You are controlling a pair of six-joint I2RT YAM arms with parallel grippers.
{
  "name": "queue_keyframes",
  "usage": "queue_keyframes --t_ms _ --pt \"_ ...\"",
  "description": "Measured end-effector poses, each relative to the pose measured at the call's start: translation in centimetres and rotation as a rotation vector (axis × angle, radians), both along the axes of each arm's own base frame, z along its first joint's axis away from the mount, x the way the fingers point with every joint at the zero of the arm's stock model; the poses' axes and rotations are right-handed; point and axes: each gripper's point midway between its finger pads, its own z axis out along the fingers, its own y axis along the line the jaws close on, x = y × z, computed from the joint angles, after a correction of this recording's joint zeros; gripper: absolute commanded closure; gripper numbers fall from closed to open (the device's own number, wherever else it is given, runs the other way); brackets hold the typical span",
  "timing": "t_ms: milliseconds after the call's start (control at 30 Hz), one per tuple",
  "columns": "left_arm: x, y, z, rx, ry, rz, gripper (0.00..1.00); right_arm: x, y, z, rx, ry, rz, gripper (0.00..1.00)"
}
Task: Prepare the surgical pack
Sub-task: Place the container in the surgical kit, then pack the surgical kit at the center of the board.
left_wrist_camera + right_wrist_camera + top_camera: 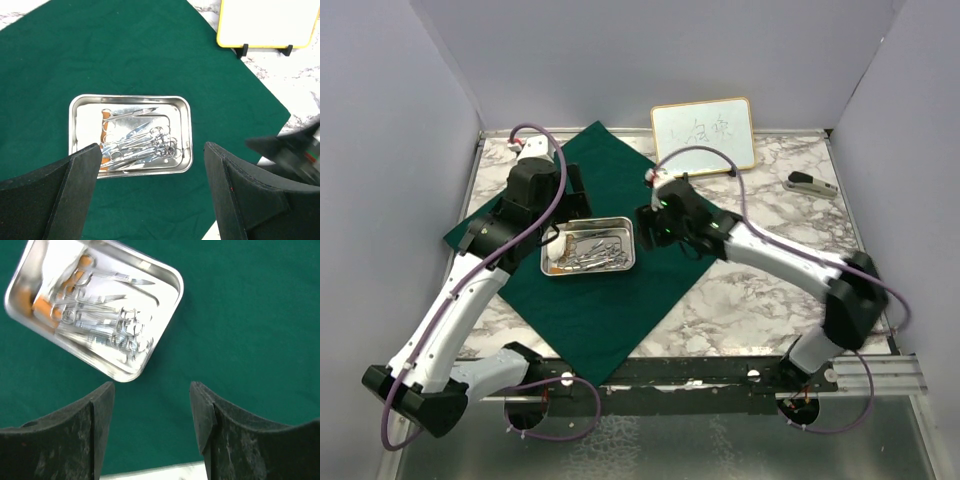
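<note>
The dark green cloth lies as a diamond on the table. On its middle sits the small steel tray, holding silver scissor-like instruments and white gauze. Some orange pieces lie among them. My left gripper hovers open at the tray's left rear. Its fingers frame the tray's near rim, with nothing between them. My right gripper is open just right of the tray, over bare cloth. It holds nothing, and the tray corner lies ahead of its left finger.
A gold-framed whiteboard stands at the back, beyond the cloth's back right edge. A small grey and black tool lies at the back right on the marble top. Pale walls close in both sides and the rear.
</note>
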Motion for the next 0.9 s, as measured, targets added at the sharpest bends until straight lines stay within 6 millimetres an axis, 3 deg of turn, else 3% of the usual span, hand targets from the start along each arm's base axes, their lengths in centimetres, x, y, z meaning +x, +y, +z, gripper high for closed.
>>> queue_keyframes --t_ms 133,267,367,567,767,900 --pt "-0.5 0.9 1.7 -0.016 -0.061 0.029 0.13 -4.8 -4.0 3.0 0.077 -0.225 0.225 0.38" --pt "-1.0 1.3 3.7 -0.057 -0.135 0.036 0.13 -7.8 -3.4 3.0 0.087 -0.368 0.468 0.42" --pt "-1.0 1.3 4.3 -0.068 -0.154 0.036 0.13 -11.1 -1.5 1.5 0.046 -0.440 0.720 0.44" --pt "-0.9 1.2 2.5 -0.050 -0.119 0.034 0.13 -21.1 1.3 -2.5 -0.014 -0.600 1.307 0.50" --pt "-1.0 1.2 1.4 -0.039 -0.092 0.034 0.14 -27.1 3.7 -6.3 -0.040 -0.652 1.582 0.54" --pt "-1.0 1.2 1.4 -0.039 -0.092 0.035 0.14 -29.1 4.3 -9.1 -0.080 -0.647 1.671 0.51"
